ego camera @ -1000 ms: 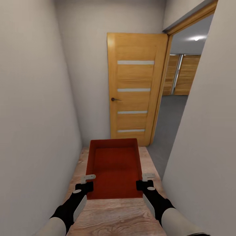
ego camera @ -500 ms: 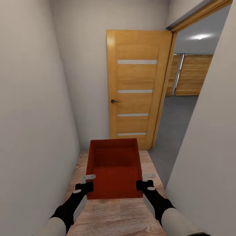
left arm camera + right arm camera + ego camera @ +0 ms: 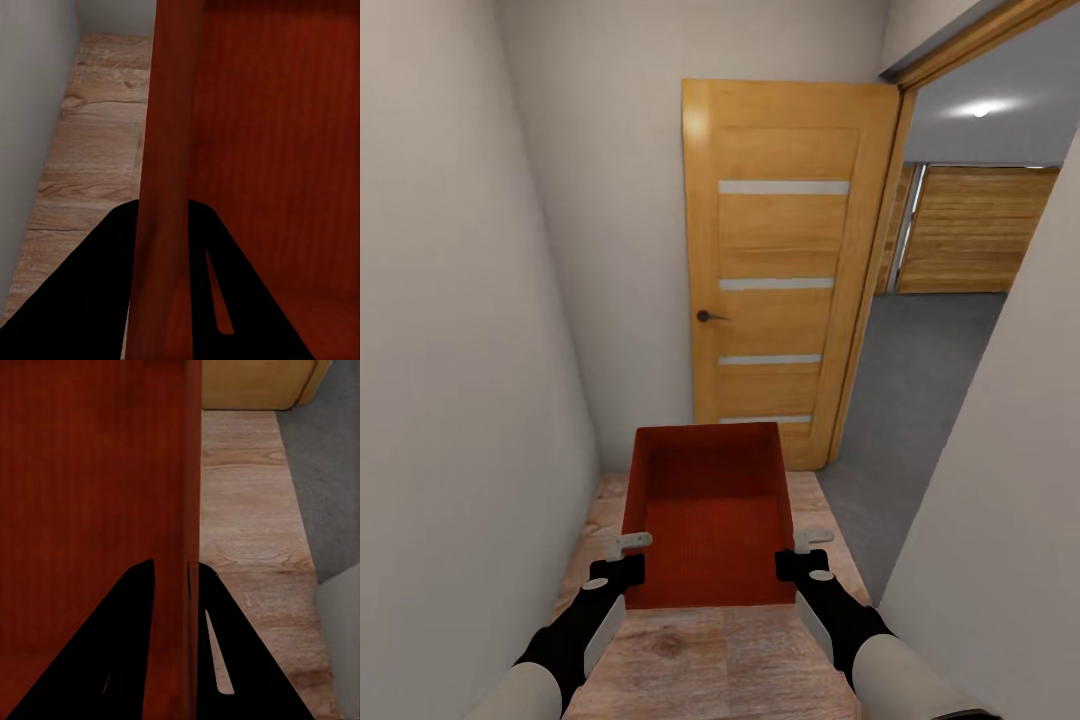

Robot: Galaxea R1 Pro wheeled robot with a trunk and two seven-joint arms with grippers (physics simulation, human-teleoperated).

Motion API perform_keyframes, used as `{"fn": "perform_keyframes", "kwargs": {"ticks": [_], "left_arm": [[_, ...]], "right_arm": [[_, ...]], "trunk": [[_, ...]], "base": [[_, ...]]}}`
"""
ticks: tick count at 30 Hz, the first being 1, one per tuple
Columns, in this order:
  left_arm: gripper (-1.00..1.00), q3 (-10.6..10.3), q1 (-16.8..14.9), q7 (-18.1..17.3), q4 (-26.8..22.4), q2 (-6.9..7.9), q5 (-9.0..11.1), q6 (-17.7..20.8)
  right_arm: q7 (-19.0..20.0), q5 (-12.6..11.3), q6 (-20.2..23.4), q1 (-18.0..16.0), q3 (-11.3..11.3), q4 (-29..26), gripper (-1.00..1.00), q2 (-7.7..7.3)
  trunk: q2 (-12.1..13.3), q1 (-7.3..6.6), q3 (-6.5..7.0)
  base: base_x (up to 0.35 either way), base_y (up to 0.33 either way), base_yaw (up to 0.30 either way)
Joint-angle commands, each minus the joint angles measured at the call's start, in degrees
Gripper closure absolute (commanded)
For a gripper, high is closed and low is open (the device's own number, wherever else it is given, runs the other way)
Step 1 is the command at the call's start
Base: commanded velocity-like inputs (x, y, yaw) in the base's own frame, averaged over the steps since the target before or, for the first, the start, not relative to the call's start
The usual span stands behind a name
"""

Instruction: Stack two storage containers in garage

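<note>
Storage container (image 3: pixel 709 520), orange-red, open-top: being carried between both arms in a narrow hallway, above the wood plank floor (image 3: pixel 710 650), long axis pointing ahead toward the open wooden door (image 3: pixel 785 270). Left gripper (image 3: pixel 622 560) clamping the left side wall near the close corner; right gripper (image 3: pixel 807 555) clamping the right wall likewise; both equally near. Doorway opening ahead and to the right onto dark grey concrete floor (image 3: pixel 920 370), so a rightward turn judged necessary. Left wrist view showing fingers (image 3: pixel 217 300) straddling the wall, one inside, one outside. Right wrist view showing the same pinch (image 3: pixel 176 607), plus grey floor beyond the planks.
</note>
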Motion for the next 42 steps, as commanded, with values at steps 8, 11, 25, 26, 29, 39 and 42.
{"fn": "perform_keyframes", "kwargs": {"ticks": [8,11,25,26,29,39,42], "left_arm": [[1.0,1.55,-0.06,0.81,-0.25,0.03,1.2,-4.73],[1.0,1.55,-0.06,0.82,-0.25,0.03,1.2,-4.73],[1.0,1.55,-0.06,0.81,-0.25,0.03,1.2,-4.73],[1.0,1.55,-0.06,0.81,-0.25,0.03,1.2,-4.73],[1.0,-0.44,-0.02,0.83,-0.34,-0.06,1.2,-0.48],[1.0,-1.89,0.02,0.81,-0.51,0.35,2.76,-0.12],[1.0,-1.83,0.02,0.79,-0.51,0.29,2.59,-0.08]], "right_arm": [[-0.45,-1.25,0.37,0.01,-0.46,-0.07,1.0,0.03],[-0.45,-1.25,0.37,-0.01,-0.46,-0.07,1.0,0.02],[-0.45,-1.25,0.37,-0.02,-0.46,-0.07,1.0,0.01],[-0.45,-1.25,0.37,-0.01,-0.46,-0.07,1.0,0.01],[-0.76,-0.49,0.39,-0.01,0.57,-0.06,1.0,0.0],[-0.79,-0.5,0.45,-0.04,0.79,-0.06,1.0,0.01],[-0.78,-0.6,0.52,0.0,0.82,-0.07,1.0,-0.03]], "trunk": [[-0.13,0.07,-0.13],[-0.13,0.07,-0.13],[-0.13,0.07,-0.13],[-0.13,0.07,-0.13],[-0.13,0.07,-0.13],[-0.13,0.07,-0.13],[-0.13,0.07,-0.13]], "base": [[0.322,0.0,0.0],[0.322,0.0,0.0],[0.323,0.0,0.0],[0.323,0.0,0.0],[0.108,0.0,0.0],[0.0,0.0,0.0],[0.0,0.0,0.0]]}}
